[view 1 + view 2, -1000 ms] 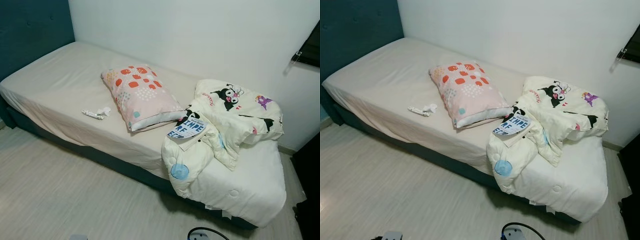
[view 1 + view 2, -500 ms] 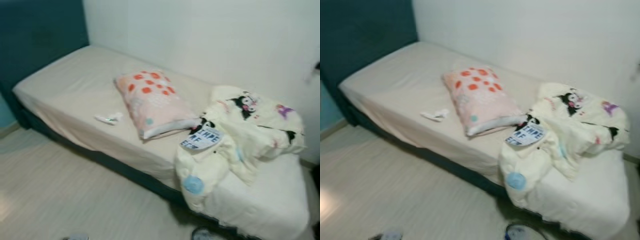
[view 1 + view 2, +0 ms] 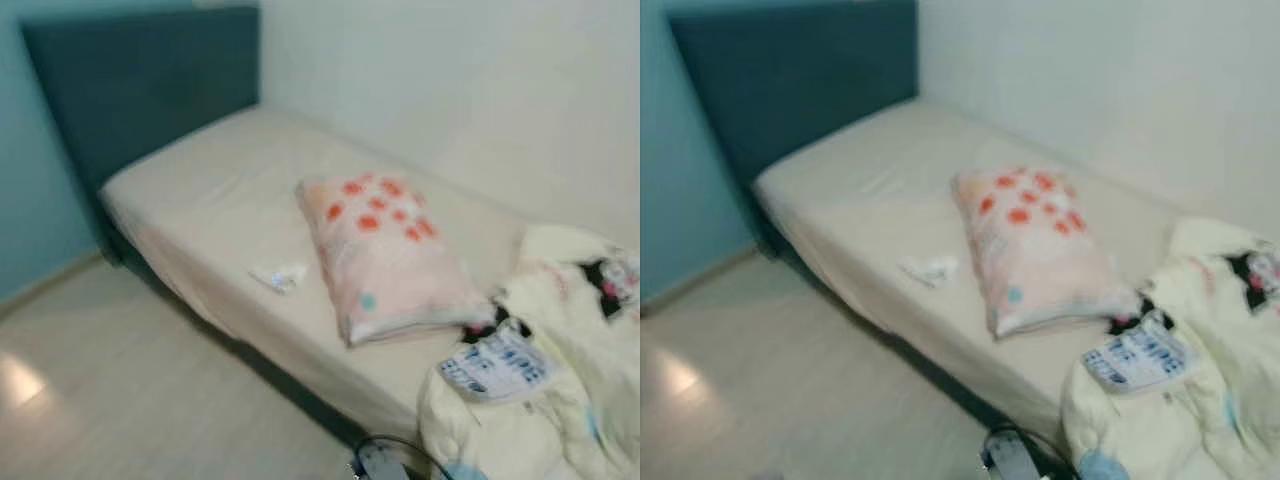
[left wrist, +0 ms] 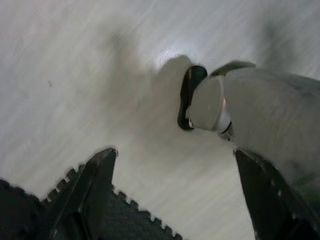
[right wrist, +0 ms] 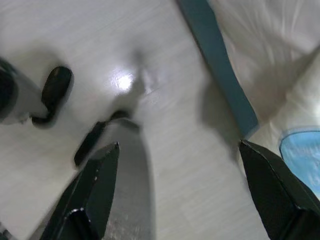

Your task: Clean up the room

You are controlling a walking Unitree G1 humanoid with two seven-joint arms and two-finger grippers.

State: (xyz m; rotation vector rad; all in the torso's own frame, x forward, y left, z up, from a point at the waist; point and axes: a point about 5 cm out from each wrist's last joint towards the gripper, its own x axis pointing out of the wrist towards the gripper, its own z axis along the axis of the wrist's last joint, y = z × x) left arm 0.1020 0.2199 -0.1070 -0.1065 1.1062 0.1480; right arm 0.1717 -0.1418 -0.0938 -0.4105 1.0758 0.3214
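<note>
My head view has swung left toward the dark teal headboard [image 3: 140, 85], so I'm only surveying: the pink spotted pillow [image 3: 385, 250], small white crumpled scrap [image 3: 280, 277] and rumpled cream cartoon quilt [image 3: 560, 380] lie untidied on the bed, with the left claw [image 4: 175, 195] and right claw [image 5: 180, 192] hanging spread over the floor (nothing held).

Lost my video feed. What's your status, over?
Left gripper open, over bare floor. Right gripper open, empty, near bed base. Pillow, small wrapper, crumpled duvet on bed. Nothing blocking.
</note>
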